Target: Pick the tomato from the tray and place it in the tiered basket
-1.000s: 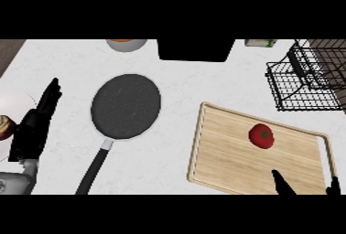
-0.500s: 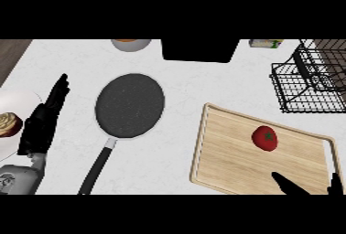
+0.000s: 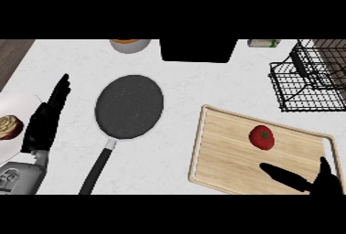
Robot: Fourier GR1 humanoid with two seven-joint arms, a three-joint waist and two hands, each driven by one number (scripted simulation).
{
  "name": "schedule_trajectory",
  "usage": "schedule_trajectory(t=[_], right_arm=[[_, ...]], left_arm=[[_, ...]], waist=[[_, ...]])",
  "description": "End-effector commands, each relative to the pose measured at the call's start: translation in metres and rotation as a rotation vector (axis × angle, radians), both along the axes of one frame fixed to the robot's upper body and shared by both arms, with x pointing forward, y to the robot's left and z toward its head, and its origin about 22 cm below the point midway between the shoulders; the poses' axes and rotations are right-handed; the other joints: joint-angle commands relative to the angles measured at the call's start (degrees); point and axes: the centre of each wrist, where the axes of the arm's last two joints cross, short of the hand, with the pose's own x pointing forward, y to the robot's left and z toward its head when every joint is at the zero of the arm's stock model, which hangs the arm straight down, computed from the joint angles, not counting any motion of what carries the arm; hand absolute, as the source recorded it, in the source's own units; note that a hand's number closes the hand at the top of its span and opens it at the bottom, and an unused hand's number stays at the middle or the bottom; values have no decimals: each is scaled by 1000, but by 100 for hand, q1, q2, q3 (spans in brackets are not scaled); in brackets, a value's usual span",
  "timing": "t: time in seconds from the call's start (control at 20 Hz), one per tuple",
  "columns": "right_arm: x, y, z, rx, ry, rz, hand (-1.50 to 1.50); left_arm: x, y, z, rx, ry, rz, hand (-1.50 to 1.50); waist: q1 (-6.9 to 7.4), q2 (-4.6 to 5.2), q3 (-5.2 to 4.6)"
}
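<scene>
A red tomato (image 3: 262,136) with a green stem lies on the wooden tray (image 3: 223,151) at the right of the counter. The black wire tiered basket (image 3: 307,77) stands at the far right, beyond the tray. My right hand (image 3: 317,180) comes in at the lower right corner over the tray's near edge, open, its thumb pointing toward the tomato with a gap between them. My left hand (image 3: 46,121) stands open and still at the left edge, fingers pointing up.
A black frying pan (image 3: 128,107) lies in the middle, handle toward me. A white plate with a pastry (image 3: 8,126) sits at the left edge. At the back stand an orange-filled bowl (image 3: 130,45), a black box (image 3: 198,49) and a small pack (image 3: 263,43).
The whole view has shifted slightly, with the counter's things drifting right. My right hand has come a little further up over the tray toward the tomato. The tomato has not moved.
</scene>
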Motion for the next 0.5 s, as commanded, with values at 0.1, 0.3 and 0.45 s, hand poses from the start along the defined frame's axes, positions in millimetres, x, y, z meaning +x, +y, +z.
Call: schedule_trajectory(t=[0.1, 0.3, 0.45], right_arm=[[28, 18, 17, 52, 144, -40, -150], [42, 23, 7, -3, 201, -55, -150], [43, 29, 11, -31, 221, -38, -150]], left_arm=[[7, -3, 4, -17, -7, 24, 0], [-6, -3, -10, 1, 11, 3, 0], [-4, -7, -6, 1, 26, 10, 0]], waist=[[-63, -23, 22], [-9, -33, 18], [-100, -53, 23]])
